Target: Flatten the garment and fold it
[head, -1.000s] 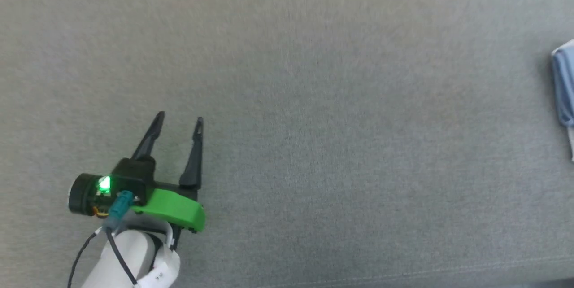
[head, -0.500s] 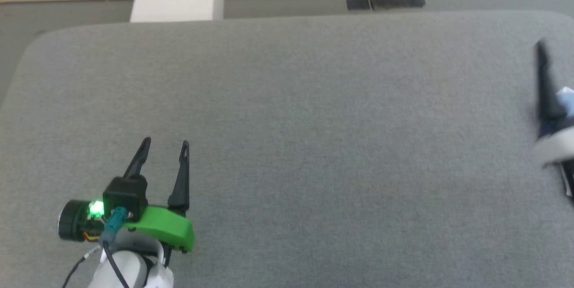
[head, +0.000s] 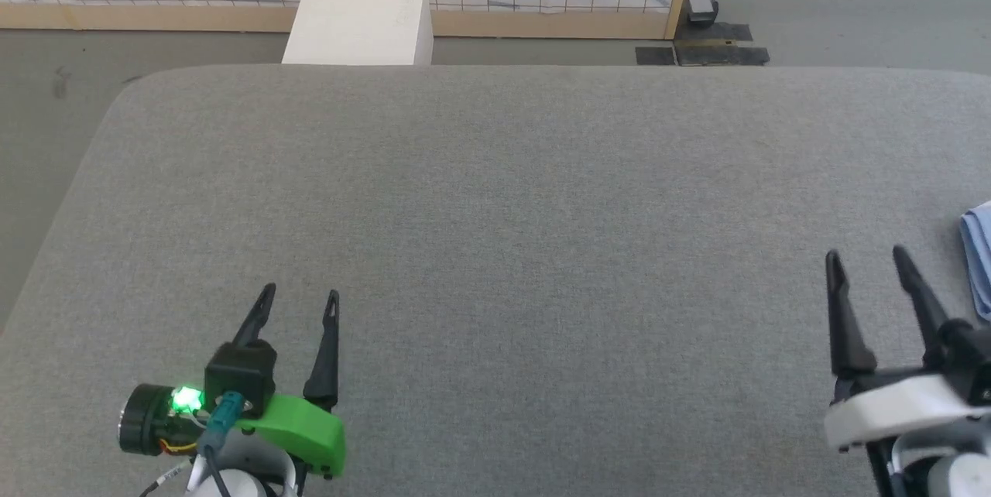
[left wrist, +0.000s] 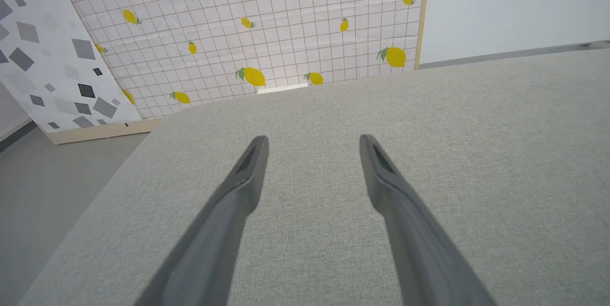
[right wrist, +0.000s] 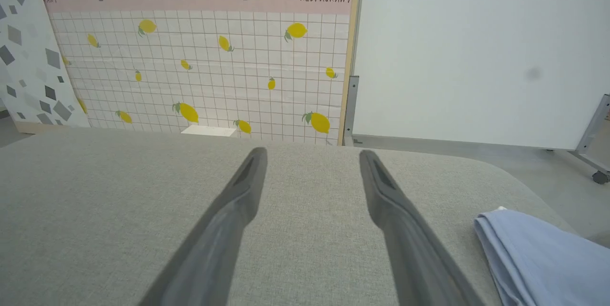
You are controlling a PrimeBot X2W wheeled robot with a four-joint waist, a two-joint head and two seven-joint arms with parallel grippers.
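The light blue soft-fabric garment [head: 978, 257] was seen at three o'clock; the left gripper [head: 300, 293] and right gripper [head: 865, 253] were held apart, empty, likely for reaching it

**Both pincers gaping, both empty**

The left pincer [head: 301, 292] is sitting at the lower left of the head view, its two dark fingers spreading apart and pointing forward. The right pincer [head: 865, 253] is sitting at the lower right, likewise gaping and gripping nothing.

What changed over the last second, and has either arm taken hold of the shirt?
The head camera swung up, shifting the whole view. The right gripper came into view at lower right, jaws open, beside the garment, not touching it. Nothing was grasped. The left gripper is as before: jaws open, empty, over the gray surface.
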